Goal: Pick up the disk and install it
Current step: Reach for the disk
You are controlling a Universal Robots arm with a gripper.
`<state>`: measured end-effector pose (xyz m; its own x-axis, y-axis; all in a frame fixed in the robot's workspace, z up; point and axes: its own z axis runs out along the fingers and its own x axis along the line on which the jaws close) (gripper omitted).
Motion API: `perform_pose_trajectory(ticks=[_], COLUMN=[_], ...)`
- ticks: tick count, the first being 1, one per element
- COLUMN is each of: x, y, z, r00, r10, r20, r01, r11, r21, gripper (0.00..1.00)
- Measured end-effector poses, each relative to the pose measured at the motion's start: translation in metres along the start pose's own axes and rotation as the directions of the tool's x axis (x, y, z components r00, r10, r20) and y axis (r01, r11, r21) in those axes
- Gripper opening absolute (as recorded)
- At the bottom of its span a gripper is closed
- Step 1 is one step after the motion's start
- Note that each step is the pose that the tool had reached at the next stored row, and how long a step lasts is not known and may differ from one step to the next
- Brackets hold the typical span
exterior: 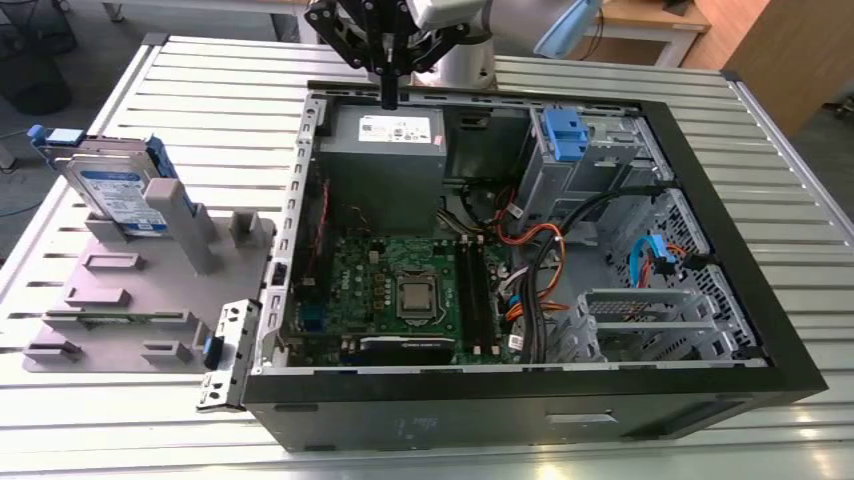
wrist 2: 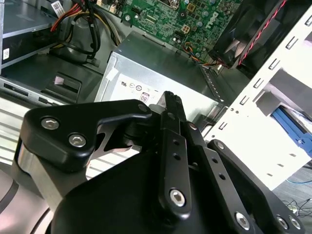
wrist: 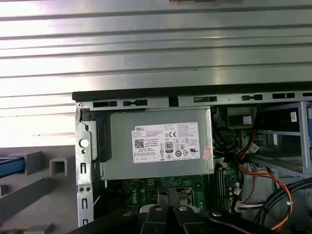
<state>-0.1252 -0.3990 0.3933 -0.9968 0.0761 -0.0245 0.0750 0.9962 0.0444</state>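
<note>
Slatted metal table [wrist: 156,44] runs past the black rim of the open computer case [wrist: 195,91]. Grey power supply [wrist: 122,165] sits just inside that rim, white sticker [wrist: 165,142] facing the camera. Green circuit board [wrist: 122,195] butts against the supply's other edge. Orange, red and yellow wires [wrist: 263,178] bunch beside the supply, with black cables [wrist: 287,200] near them. Gripper [wrist: 168,192] hangs over the supply, fingers pressed together with nothing between, tips near the supply. Grey plastic holder [wrist: 34,170] stands outside the case wall, with a blue strip [wrist: 9,165] on it; can't tell what that is.
</note>
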Motion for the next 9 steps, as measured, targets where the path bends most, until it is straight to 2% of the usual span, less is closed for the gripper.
perform_pose_trajectory(ticks=[9], x=[0.0036], y=[-0.0003], z=[-0.0001], r00=[1.0], r10=[0.0], r20=[0.0], r01=[0.0], r11=[1.0], r21=[0.0001], gripper=[0.11])
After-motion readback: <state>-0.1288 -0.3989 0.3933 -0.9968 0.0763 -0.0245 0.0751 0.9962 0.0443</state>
